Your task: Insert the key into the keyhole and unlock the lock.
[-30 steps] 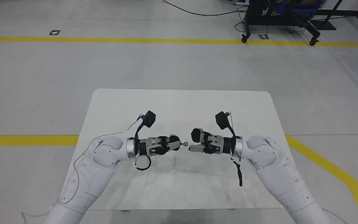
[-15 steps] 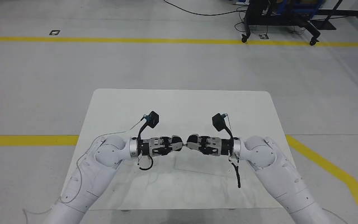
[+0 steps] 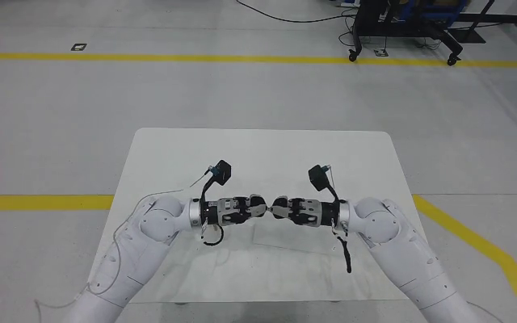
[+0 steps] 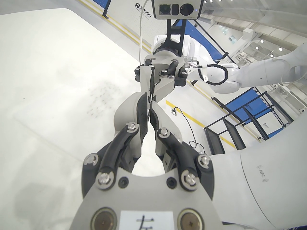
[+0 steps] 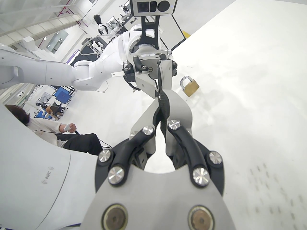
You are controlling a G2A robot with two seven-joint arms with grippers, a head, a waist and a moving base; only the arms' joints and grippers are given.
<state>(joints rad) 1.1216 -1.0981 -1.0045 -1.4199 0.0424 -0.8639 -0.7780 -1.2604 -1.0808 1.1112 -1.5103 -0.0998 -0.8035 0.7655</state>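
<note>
Top view: both arms meet tip to tip over the middle of the desk [image 3: 323, 153], left gripper [image 3: 260, 206] facing right gripper [image 3: 279, 206], both raised off the surface. Left wrist view adds detail: the left fingers [image 4: 141, 107] are clenched on a thin dark sliver seen edge-on, which looks like the key [image 4: 150, 105]. The right gripper is pressed up against their tips. Right wrist view: right fingers [image 5: 169, 104] are clenched too, pads together; can't tell whether they also grip the key. This view also gives the lock [image 5: 190, 87], brass body with a silver shackle, lying flat on the desk near the left gripper and touching neither gripper.
</note>
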